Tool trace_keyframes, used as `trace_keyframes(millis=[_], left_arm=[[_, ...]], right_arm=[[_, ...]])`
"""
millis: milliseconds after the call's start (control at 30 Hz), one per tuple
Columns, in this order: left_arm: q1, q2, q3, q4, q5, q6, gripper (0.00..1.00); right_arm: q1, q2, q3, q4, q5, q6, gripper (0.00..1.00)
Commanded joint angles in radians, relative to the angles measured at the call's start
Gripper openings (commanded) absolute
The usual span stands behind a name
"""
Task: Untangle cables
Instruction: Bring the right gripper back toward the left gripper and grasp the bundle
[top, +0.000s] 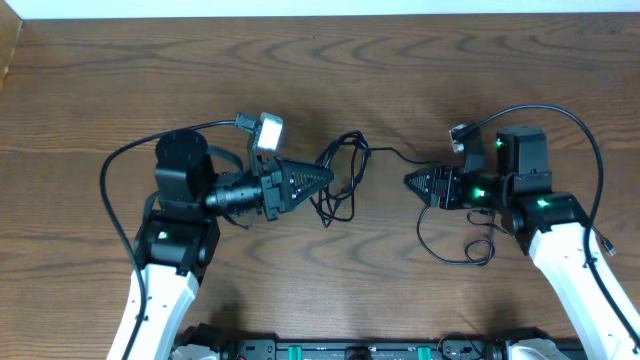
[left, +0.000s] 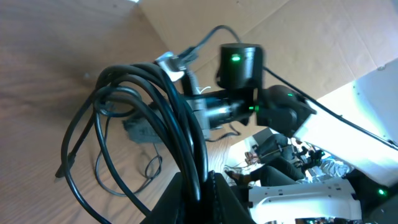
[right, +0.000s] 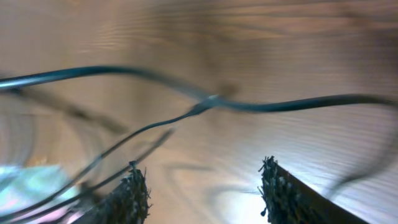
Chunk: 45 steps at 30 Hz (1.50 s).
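**Left gripper clamped on the bundle, right gripper hanging wide across from it**

I'm looking down the left gripper (left: 200, 190) and its jaws are pinched tight on the cables (left: 177, 124). Several black loops are bunched together there, rising out of the grip and fanning up and to the left in the wrist view. From overhead, that gripper points to my right, with its tip buried in the left edge of the bundle. The bundle hangs above the middle of the tabletop (top: 330, 60). The loops overlap, and I can't sort out how many cords are in there or which crosses over which.

Over to the right gripper (right: 205, 186). Its fingers (right: 134, 196) stand well apart with nothing between them. The wrist picture is blurred, but a thin black strand (right: 280, 106) runs across ahead of the fingertips, clear of both pads. Another thin line meets it around the middle of the frame.

Overhead, this gripper points left, facing the other one, with a gap of bare wood between the two tips. The strand leaves the upper right of the bundle and runs through the air toward the right gripper. I lose it at the gripper's body.

Further out, a loose loop (top: 440, 258) of thin black cord lies flat on the wood, just beside the right arm (top: 560, 235) on the near side. I can't tell whether it belongs to the same cord as the strand.
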Motion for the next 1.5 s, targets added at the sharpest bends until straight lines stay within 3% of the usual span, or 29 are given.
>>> trace_keyframes(millis=[0,167,333,467,633,800,1467], left_arm=[[0.004,0.043,0.005,0.003,0.0,0.025,0.09],[0.003,0.087,0.005,0.003,0.0,0.004,0.09],[0.003,0.104,0.005,0.003,0.004,-0.051,0.09],[0.003,0.103,0.005,0.003,0.011,-0.074,0.09],[0.001,0.103,0.005,0.003,0.019,-0.092,0.09],[0.001,0.103,0.005,0.003,0.063,-0.092,0.09],[0.001,0.103,0.005,0.003,0.09,-0.092,0.09]], right_arm=[[0.0,-0.031,-0.004,0.016,-0.225,0.09,0.52],[0.014,-0.032,-0.004,0.157,-0.388,-0.05,0.53],[0.067,-0.032,-0.005,0.228,-0.207,-0.139,0.62],[0.134,-0.032,-0.005,0.282,-0.169,-0.181,0.61],[0.223,-0.032,-0.005,0.3,0.095,-0.183,0.59],[0.27,-0.032,-0.005,0.354,0.15,-0.183,0.57],[0.348,-0.032,-0.005,0.388,0.184,-0.16,0.28]])
